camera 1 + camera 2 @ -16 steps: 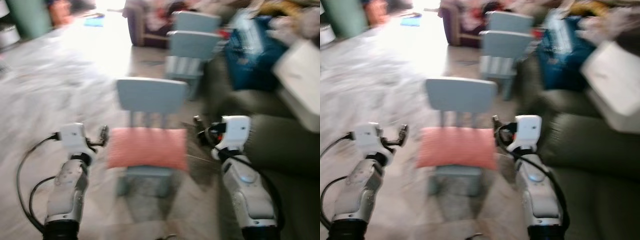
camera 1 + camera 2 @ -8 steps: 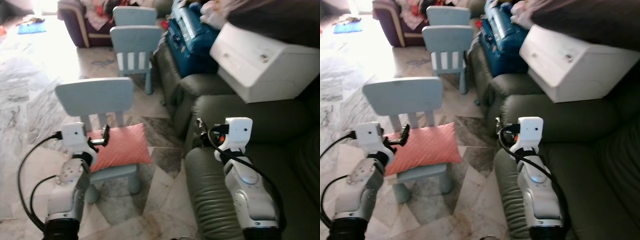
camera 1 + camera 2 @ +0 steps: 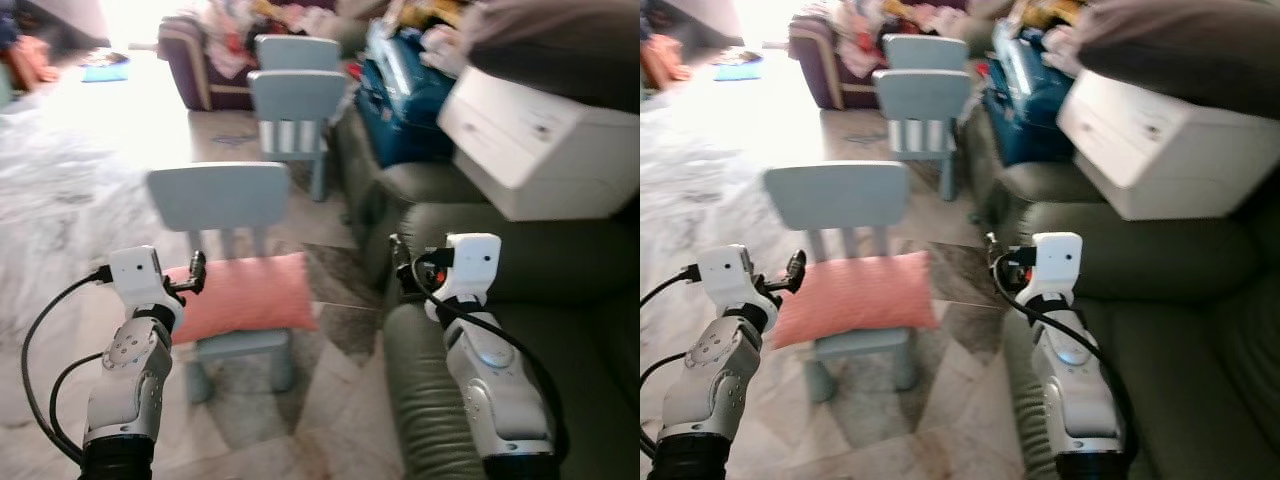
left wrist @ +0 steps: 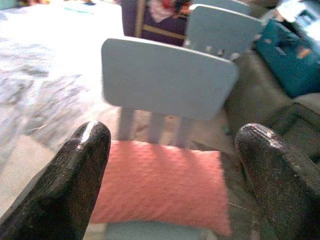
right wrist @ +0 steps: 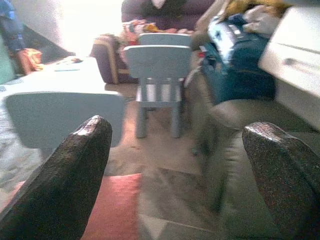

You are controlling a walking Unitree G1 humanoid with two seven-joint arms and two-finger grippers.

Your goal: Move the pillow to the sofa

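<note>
Since half a second ago our head view has swung, so chair and pillow sit nearer centre. Nearest, our left gripper (image 4: 170,170) hovers above and well short of the pink pillow (image 3: 245,297), fingers (image 4: 75,180) spread, empty. Our right gripper (image 5: 177,170), fingers spread too, hangs over the green sofa (image 3: 560,270). Beyond, the pillow lies on a pale blue chair (image 3: 220,198); two more chairs (image 3: 295,95) stand behind.

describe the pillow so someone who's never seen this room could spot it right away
Start at the dark green sofa on the robot's right; left of its arm stands a small pale blue chair. The pillow lies flat on that chair's seat. It is the salmon-pink cushion there; the two similar chairs farther back carry none.
</note>
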